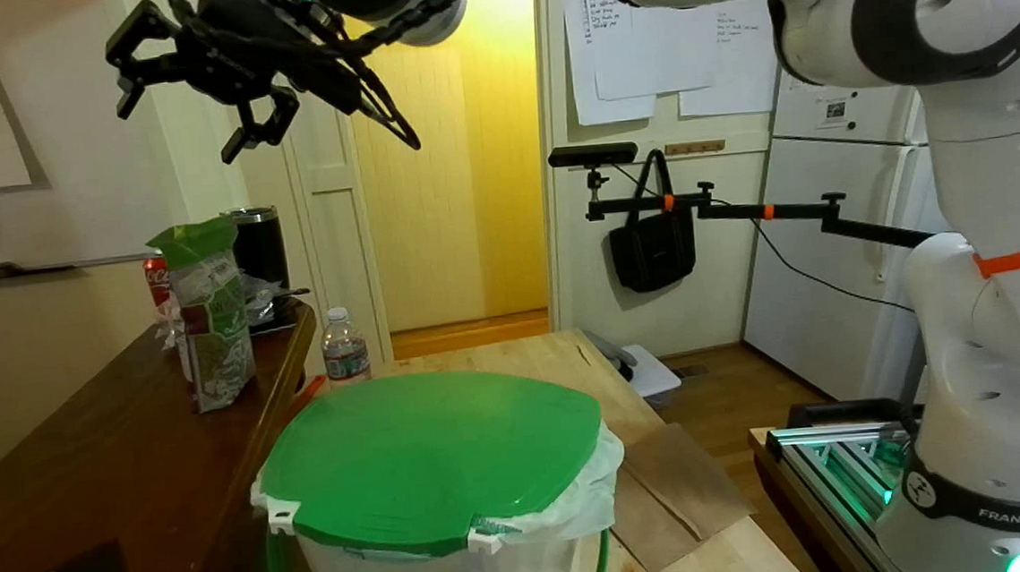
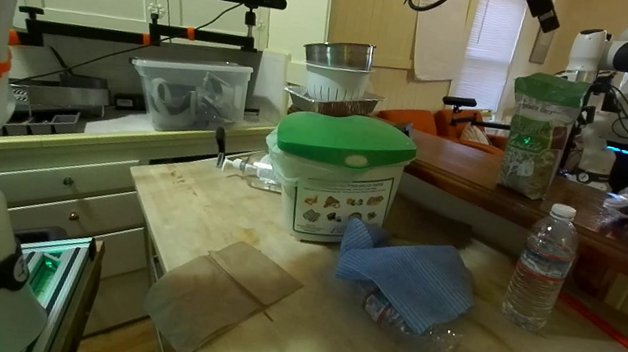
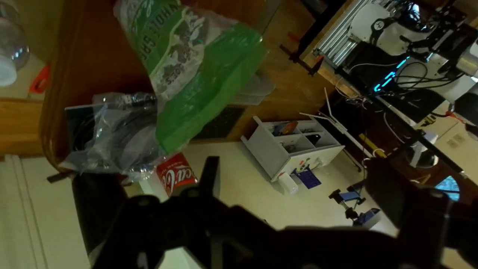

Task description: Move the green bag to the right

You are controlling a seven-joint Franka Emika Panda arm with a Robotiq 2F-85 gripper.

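The green bag is a tall green-and-white food bag (image 1: 218, 320) standing upright on the brown wooden counter (image 1: 118, 457). It also shows in an exterior view (image 2: 540, 139), near the counter's edge. In the wrist view the bag (image 3: 190, 71) is at the upper left, its green top pointing toward the lower right. My gripper (image 1: 181, 128) is open and empty, high above the counter and apart from the bag. In the wrist view the open fingers (image 3: 293, 168) frame only background, with the bag outside them.
A red can (image 3: 174, 173), a dark tumbler (image 1: 260, 248) and clear plastic packaging (image 3: 119, 130) are by the bag. On the lower table are a green-lidded bin (image 1: 432, 457), a water bottle (image 2: 542, 269), a blue cloth (image 2: 411, 276) and brown paper (image 2: 223, 294).
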